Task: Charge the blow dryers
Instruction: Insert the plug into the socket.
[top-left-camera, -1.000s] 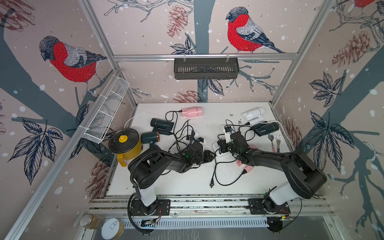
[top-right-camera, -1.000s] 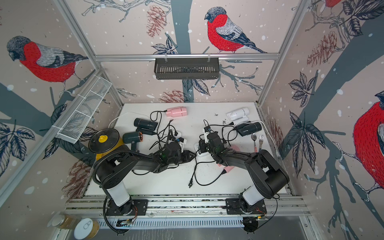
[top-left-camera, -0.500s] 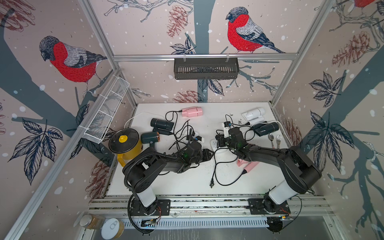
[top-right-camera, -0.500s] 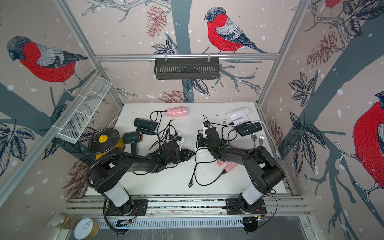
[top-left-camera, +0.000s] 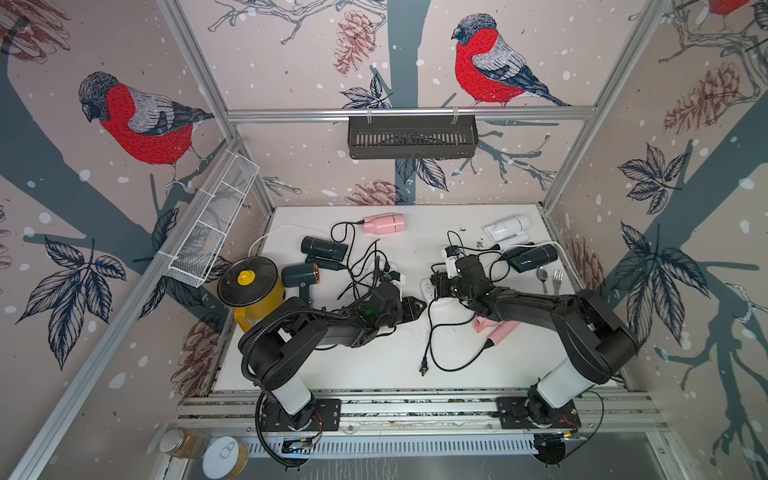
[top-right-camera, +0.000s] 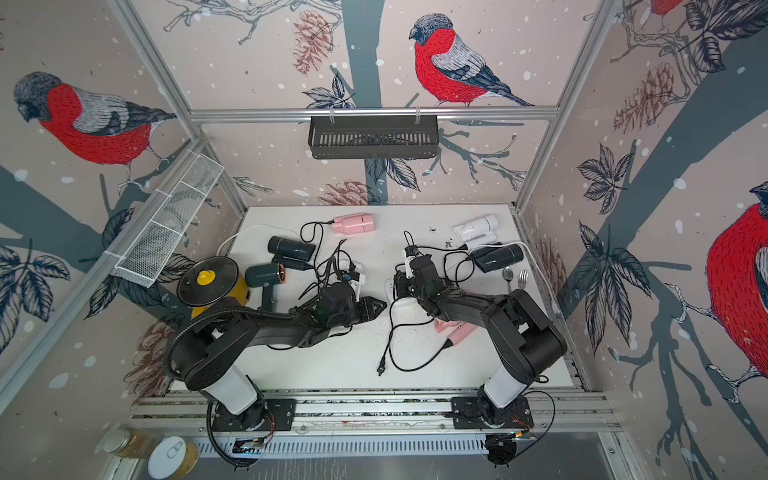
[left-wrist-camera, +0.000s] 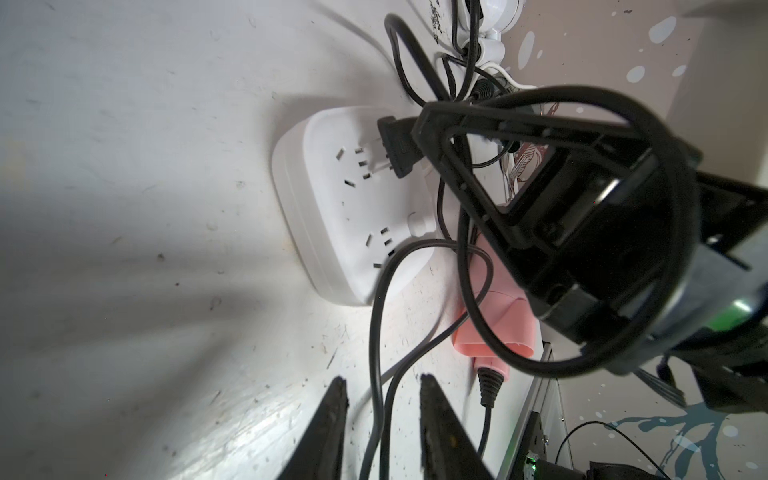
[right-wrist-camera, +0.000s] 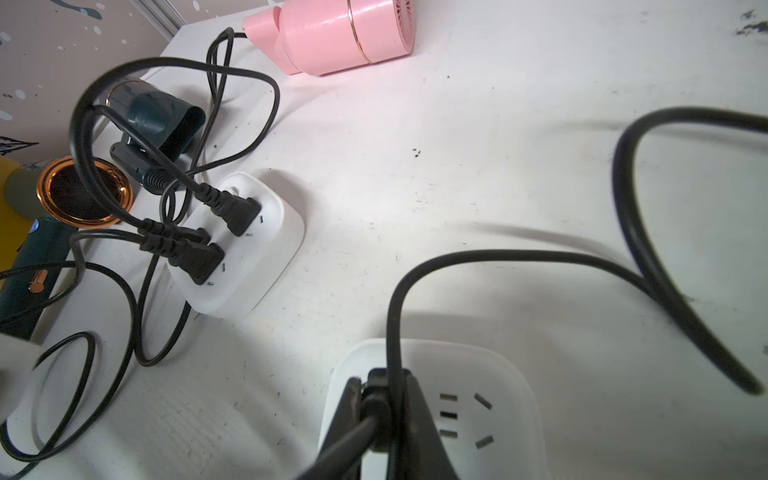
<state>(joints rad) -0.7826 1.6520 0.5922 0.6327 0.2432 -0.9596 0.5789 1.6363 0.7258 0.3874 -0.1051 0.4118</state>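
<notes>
Because the right gripper (right-wrist-camera: 380, 388) clamps a black plug (left-wrist-camera: 395, 145) with its prongs at a socket of the right power strip (left-wrist-camera: 332, 199), keep the prongs square to the slots and press straight down. The left gripper (left-wrist-camera: 381, 380), fingers (left-wrist-camera: 328, 424) parted with cords (left-wrist-camera: 372, 332) running between them, could brace the strip. The near pink blow dryer (top-left-camera: 500, 332) lies just right of the strip; whose plug this is cannot be told.

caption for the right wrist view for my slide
Right claw pinches a black plug over a white power strip; beyond, a second strip holds three plugs near a pink blow dryer.
</notes>
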